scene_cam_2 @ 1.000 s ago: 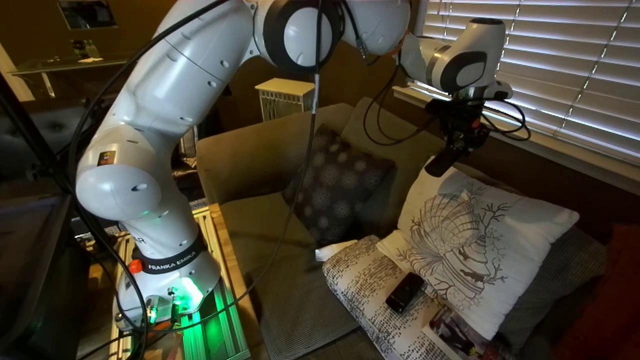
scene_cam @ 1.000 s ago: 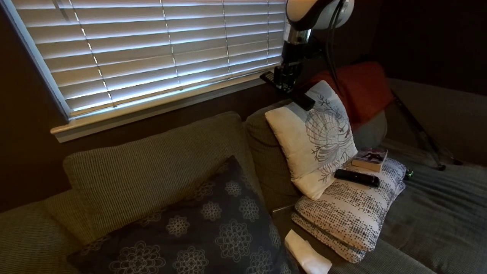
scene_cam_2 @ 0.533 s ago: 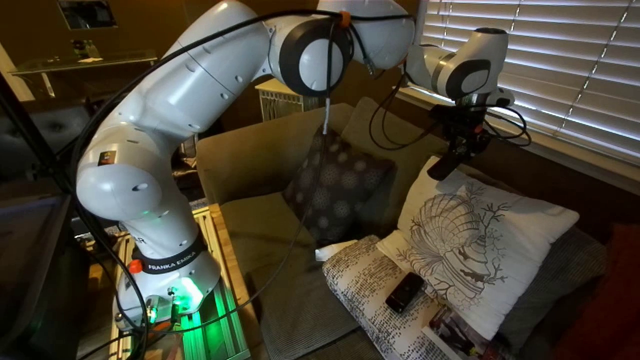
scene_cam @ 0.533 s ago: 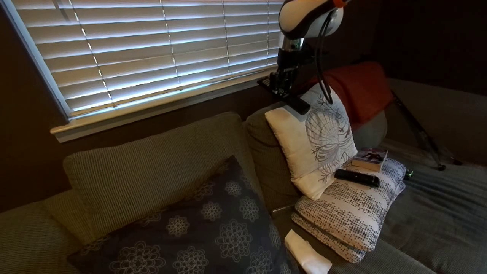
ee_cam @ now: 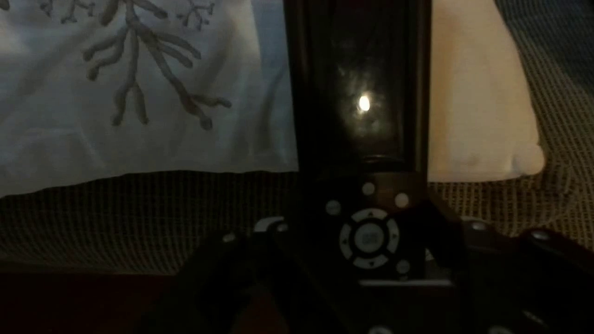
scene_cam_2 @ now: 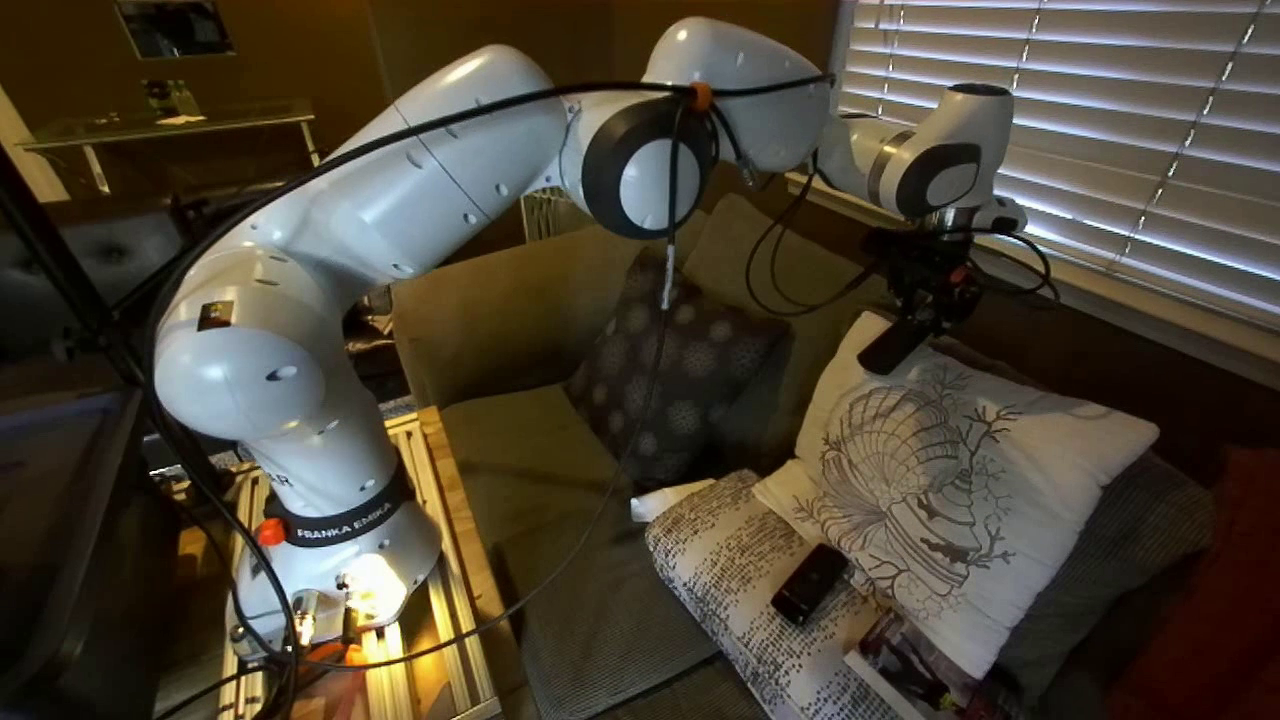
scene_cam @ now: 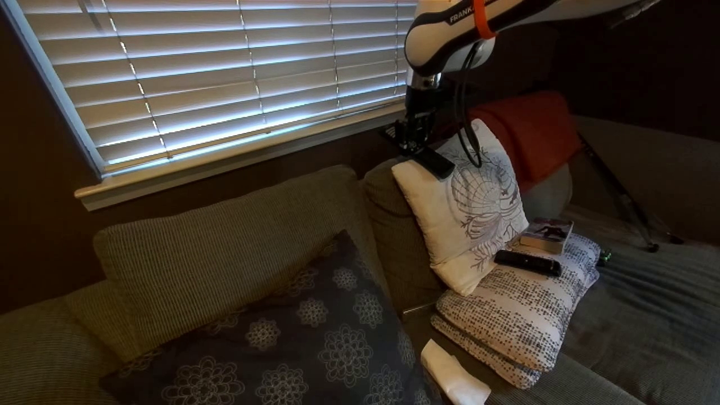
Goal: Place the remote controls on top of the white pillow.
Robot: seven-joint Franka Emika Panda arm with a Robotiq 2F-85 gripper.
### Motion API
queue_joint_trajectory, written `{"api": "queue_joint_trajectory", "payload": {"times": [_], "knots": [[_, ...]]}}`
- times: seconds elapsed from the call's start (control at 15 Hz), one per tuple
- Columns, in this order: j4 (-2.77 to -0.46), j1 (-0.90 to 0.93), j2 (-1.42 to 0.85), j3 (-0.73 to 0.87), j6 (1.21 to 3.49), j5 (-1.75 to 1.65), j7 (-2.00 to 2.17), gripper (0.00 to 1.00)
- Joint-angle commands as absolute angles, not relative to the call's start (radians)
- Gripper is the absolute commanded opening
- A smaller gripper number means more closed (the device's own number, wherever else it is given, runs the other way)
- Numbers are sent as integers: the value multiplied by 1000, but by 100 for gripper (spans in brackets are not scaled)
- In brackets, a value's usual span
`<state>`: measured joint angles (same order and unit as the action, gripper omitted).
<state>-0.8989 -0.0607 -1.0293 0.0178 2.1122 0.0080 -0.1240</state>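
White arm (scene_cam_2: 380, 205), jaws apparently black

A slim black remote control (ee_cam: 362, 134) — glossy panel, ring of pale buttons — is held slanting over an upper corner of the white shell-print pillow (scene_cam_2: 960, 490), contact unclear. The pillow leans back. A second black remote (scene_cam: 527, 263) lies on the speckled cushion (scene_cam: 506, 309), by the pillow's lower edge.

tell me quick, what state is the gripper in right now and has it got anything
Gripper: partly open, holding a black remote, jaws on either side of it.
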Motion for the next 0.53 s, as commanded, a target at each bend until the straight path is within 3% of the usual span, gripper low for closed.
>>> {"api": "queue_joint_trajectory", "payload": {"times": [0.0, 0.27, 0.33, 0.47], "knots": [[-766, -52, -1105, 31, 2055, -15, -92, 37], [-726, -49, -1136, 36, 2040, -21, -91, 37], [-719, -49, -1142, 36, 2039, -22, -91, 41], [-709, -46, -1149, 39, 2038, -27, -91, 80]]}}
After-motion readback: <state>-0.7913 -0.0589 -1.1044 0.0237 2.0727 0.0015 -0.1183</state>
